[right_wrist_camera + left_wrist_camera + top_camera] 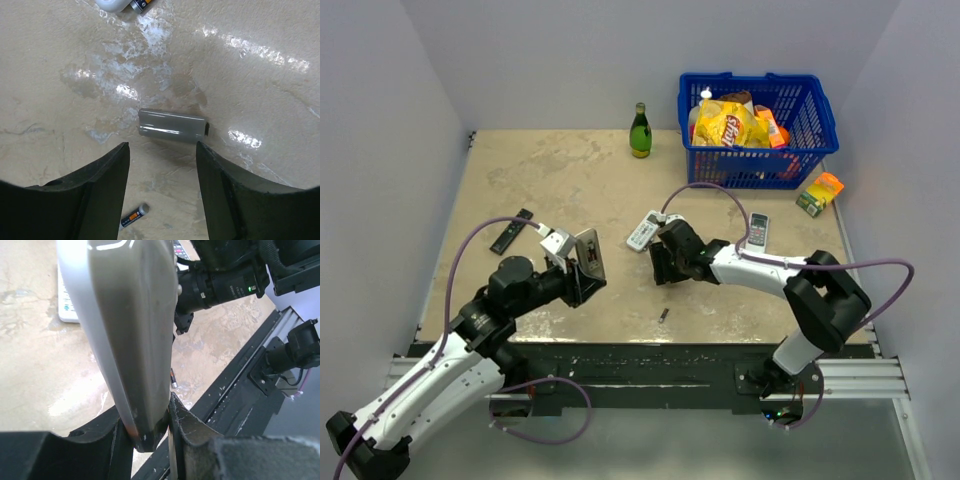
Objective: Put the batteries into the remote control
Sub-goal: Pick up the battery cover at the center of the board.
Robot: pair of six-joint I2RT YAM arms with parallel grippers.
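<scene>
My left gripper (582, 268) (147, 422) is shut on the lower end of the remote control (588, 255) (135, 335), held off the table with its narrow grey side toward the wrist camera. My right gripper (665, 268) (162, 150) is open and hangs low over the table. A small grey curved cover piece (172, 126) lies just beyond its fingertips. One battery (134, 217) (663, 315) (173, 379) lies on the table on the near side of the right gripper. Another battery (141, 5) lies at the far edge of the right wrist view beside a white object (112, 4).
A white remote (643, 230) (67, 305) lies just behind the right gripper, another remote (758, 230) to its right. A long black strip (510, 232) lies at left. A green bottle (640, 130), a blue basket (820, 150) of snacks and an orange box (820, 193) stand at the back.
</scene>
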